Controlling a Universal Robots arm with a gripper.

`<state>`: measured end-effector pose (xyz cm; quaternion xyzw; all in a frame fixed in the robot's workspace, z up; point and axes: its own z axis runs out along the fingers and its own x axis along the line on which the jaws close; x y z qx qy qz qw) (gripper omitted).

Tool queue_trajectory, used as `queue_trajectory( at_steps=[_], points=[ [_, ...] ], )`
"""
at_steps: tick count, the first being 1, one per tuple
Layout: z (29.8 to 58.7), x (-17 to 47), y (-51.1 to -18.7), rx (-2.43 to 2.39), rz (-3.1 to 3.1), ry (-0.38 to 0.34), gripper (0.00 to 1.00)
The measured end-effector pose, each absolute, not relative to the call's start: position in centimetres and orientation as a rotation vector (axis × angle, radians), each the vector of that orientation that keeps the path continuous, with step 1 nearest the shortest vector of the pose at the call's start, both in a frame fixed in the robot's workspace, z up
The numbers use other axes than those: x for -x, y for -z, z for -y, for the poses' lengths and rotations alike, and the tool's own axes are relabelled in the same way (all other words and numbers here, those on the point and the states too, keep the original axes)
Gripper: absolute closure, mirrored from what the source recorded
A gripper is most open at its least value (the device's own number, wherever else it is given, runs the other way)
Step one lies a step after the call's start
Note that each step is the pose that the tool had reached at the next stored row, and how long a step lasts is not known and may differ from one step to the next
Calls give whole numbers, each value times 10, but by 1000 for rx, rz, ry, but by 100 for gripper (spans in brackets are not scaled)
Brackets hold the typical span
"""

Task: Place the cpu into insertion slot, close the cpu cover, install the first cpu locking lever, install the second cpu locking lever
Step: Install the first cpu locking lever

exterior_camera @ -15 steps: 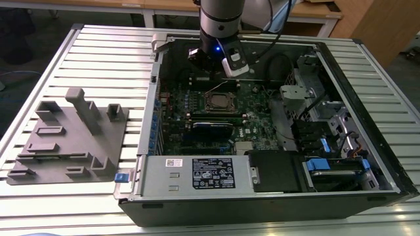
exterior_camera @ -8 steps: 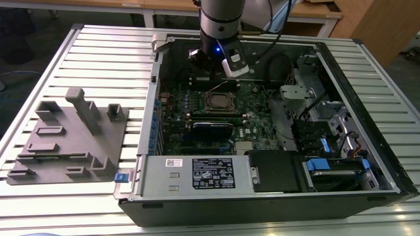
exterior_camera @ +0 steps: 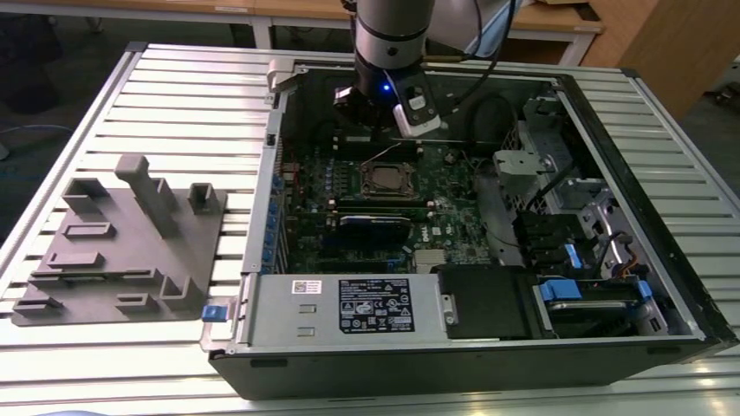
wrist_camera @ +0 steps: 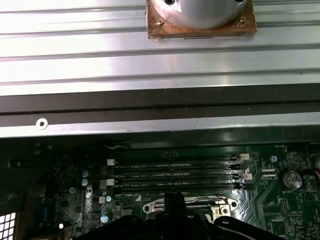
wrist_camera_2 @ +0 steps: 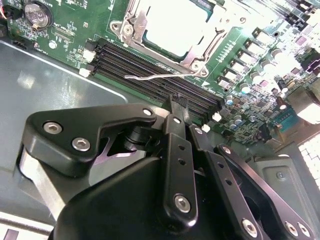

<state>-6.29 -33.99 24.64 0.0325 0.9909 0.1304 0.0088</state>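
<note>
The cpu (wrist_camera_2: 172, 25) sat in the insertion slot (exterior_camera: 387, 178) on the motherboard (wrist_camera_2: 75, 30). The cpu cover (wrist_camera_2: 195, 62) looked flat over it, so the first two steps read as done. One thin wire locking lever (wrist_camera_2: 150, 76) stuck out loose beside the memory slots (wrist_camera_2: 140, 62) (unlatched, I'd judge), and the other lever couldn't be made out. The gripper (wrist_camera_2: 175, 104) hung near that lever without touching it, apparently closed on nothing, tips partly hidden by its own linkage.

The silvery cpu (wrist_camera_2: 172, 25) lies flat in the insertion slot (exterior_camera: 387, 179) beneath the lowered cpu cover (wrist_camera_2: 195, 57).
</note>
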Motion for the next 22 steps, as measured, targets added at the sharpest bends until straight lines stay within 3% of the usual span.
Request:
queue_trajectory(
  at_steps=[22],
  points=[
    [340, 55, -245, -102, -3097, -397, 89]
  ],
)
